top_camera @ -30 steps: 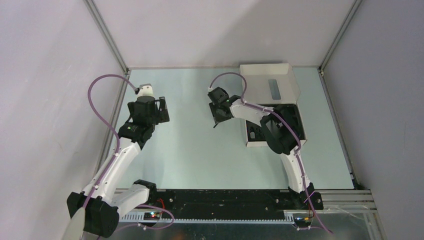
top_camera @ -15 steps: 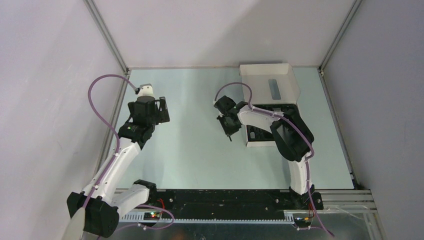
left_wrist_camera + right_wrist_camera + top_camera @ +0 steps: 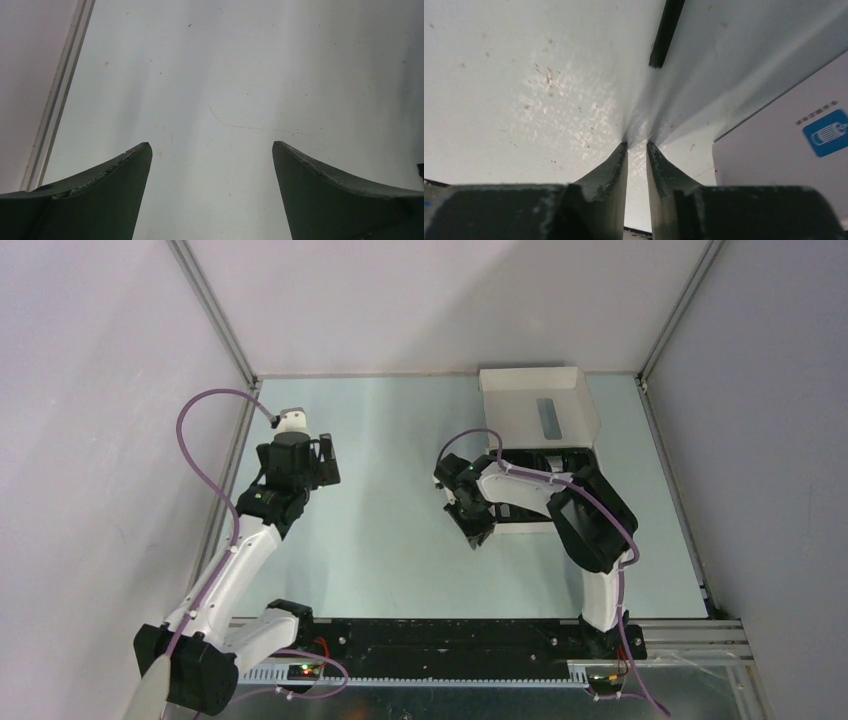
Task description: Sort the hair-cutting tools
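Note:
A thin black stick-brush (image 3: 666,32) lies on the table just ahead of my right gripper (image 3: 637,145), not between its fingers. The jaws are almost together, and bare table shows through the narrow slit between them. In the top view my right gripper (image 3: 478,537) is low at the front left corner of the white box (image 3: 520,410). Dark items (image 3: 560,456) lie in the box's tray, mostly hidden by the right arm, so I cannot tell them apart. My left gripper (image 3: 212,147) stands wide open over bare table at the left (image 3: 325,460).
The box's lid stands raised at the back right. A box wall with a blue icon (image 3: 824,132) is close on the right in the right wrist view. A metal frame rail (image 3: 60,95) runs along the table's left edge.
My right arm swung from beside the box's left side toward the near edge to the box's front left corner, and its jaws narrowed. The left arm stayed still.

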